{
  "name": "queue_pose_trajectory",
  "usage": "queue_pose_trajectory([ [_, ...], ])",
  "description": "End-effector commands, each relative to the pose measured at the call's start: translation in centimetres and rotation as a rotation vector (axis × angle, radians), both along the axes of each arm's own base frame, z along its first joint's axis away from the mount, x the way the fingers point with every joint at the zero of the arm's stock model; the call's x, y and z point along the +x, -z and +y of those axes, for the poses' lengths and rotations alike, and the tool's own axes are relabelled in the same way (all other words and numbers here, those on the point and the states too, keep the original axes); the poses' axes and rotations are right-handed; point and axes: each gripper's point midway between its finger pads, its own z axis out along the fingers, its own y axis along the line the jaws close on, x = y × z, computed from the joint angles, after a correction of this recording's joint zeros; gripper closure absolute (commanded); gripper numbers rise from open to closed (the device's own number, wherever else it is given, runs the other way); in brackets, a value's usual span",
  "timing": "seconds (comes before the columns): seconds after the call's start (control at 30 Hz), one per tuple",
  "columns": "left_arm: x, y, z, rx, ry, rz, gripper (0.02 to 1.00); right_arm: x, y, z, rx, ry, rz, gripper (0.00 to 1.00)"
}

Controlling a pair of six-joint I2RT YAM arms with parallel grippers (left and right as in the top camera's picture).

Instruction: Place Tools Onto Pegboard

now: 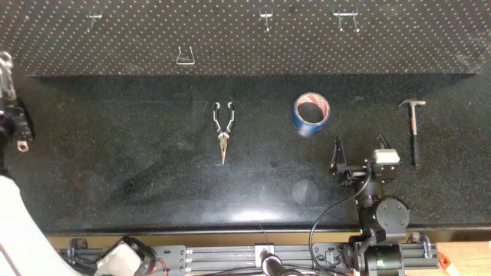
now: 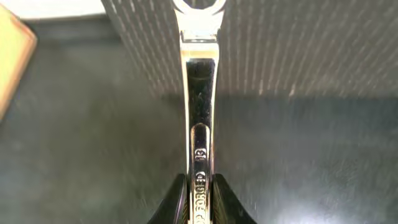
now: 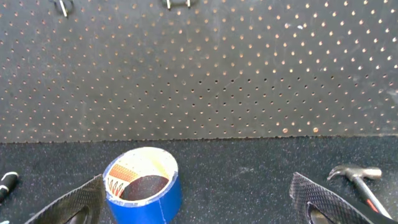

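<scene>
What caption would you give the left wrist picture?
The left gripper holds a silver wrench facing the pegboard.

Black joints; mesh-textured black fingers (image 3: 320, 200) on the right gripper (image 1: 359, 151); white block (image 1: 385, 157) at its wrist; looping black cable (image 1: 311, 234); white shell on the left arm (image 1: 14, 222).

The right gripper (image 1: 359, 156) is well above the black table (image 1: 115, 153) with its two fingers wide apart. The blue tape roll (image 1: 311, 113) lies a little ahead of the left finger, the hammer (image 1: 414, 130) lies near the right finger's outer side, and the pliers (image 1: 223, 132) lie far off to the left. The pegboard (image 1: 230, 31) with its hooks (image 1: 265, 17) stands well ahead of the fingers.
</scene>
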Motion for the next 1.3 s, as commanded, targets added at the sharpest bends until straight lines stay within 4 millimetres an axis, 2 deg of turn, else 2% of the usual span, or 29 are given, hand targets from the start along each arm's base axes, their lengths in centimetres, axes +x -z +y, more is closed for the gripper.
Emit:
queue_pose_trajectory([
  [0.03,3.2,-5.5,-2.1,0.063,-0.080,-0.189,0.989,0.0,0.0,0.3,-0.013,-0.018,-0.002,0.038],
  [0.07,5.0,-6.0,-6.3,0.074,-0.004,-0.196,0.989,0.0,0.0,0.3,-0.013,-0.018,-0.002,0.038],
  [0.1,6.1,-7.2,-9.7,0.071,0.005,-0.245,0.989,0.0,0.0,0.3,-0.013,-0.018,-0.002,0.038],
  [0.13,6.7,-8.4,-11.4,0.070,0.036,-0.291,0.989,0.0,0.0,0.3,-0.013,-0.018,-0.002,0.038],
  [0.2,7.3,-9.7,-13.1,0.047,0.066,-0.350,0.989,0.0,0.0,0.3,-0.013,-0.018,-0.002,0.038],
  [0.27,7.4,-8.0,-13.1,0.017,0.052,-0.321,0.989,0.0,0.0,0.3,-0.013,-0.018,-0.002,0.038],
  [0.33,7.0,-3.2,-13.2,-0.002,0.050,-0.225,0.991,0.0,0.0,0.3,-0.013,-0.018,-0.002,0.038],
  [0.37,6.8,-1.7,-13.2,-0.007,0.049,-0.198,0.989,0.0,0.0,0.3,-0.013,-0.018,-0.002,0.038],
  [0.43,6.8,-0.1,-13.2,-0.025,0.039,-0.176,0.991,0.0,0.0,0.3,-0.013,-0.018,-0.002,0.038],
  [0.5,7.4,0.2,-13.1,-0.033,0.032,-0.179,0.989,0.0,0.0,0.3,-0.013,-0.018,-0.002,0.038],
  [0.63,9.1,2.1,-12.6,-0.046,0.033,-0.153,0.989,0.0,0.0,0.3,-0.013,-0.018,-0.002,0.038],
  [0.73,10.1,2.1,-12.8,-0.053,0.049,-0.176,0.989,0.0,0.0,0.3,-0.013,-0.018,-0.002,0.038],
  [0.8,9.0,1.4,-13.6,-0.068,0.078,-0.204,0.989,0.0,0.0,0.3,-0.013,-0.018,-0.002,0.038],
  [0.83,6.9,-0.8,-13.7,-0.045,0.078,-0.288,0.989,0.0,0.0,0.3,-0.013,-0.018,-0.002,0.038],
  [0.87,5.7,-2.7,-13.4,-0.023,0.066,-0.367,0.989,0.0,0.0,0.3,-0.013,-0.018,-0.002,0.038],
  [0.9,4.9,-4.0,-13.0,-0.010,0.055,-0.412,0.991,0.0,0.0,0.3,-0.013,-0.018,-0.002,0.038],
  [0.93,4.5,-4.5,-13.0,-0.006,0.053,-0.425,0.989,0.0,0.0,0.3,-0.013,-0.018,-0.002,0.038],
  [1.0,3.8,-4.0,-13.7,-0.029,0.077,-0.410,0.989,0.0,0.0,0.3,-0.013,-0.018,-0.002,0.036],
  [1.03,3.2,-2.5,-14.1,-0.033,0.090,-0.418,0.989,0.0,0.0,0.3,-0.013,-0.018,-0.002,0.038],
  [1.1,2.8,-0.9,-14.2,-0.025,0.093,-0.440,0.989,0.0,0.0,0.3,-0.013,-0.018,-0.002,0.038],
  [1.3,5.8,2.0,-13.2,-0.022,0.077,-0.420,0.989,0.0,0.0,0.3,-0.013,-0.018,-0.002,0.038],
])
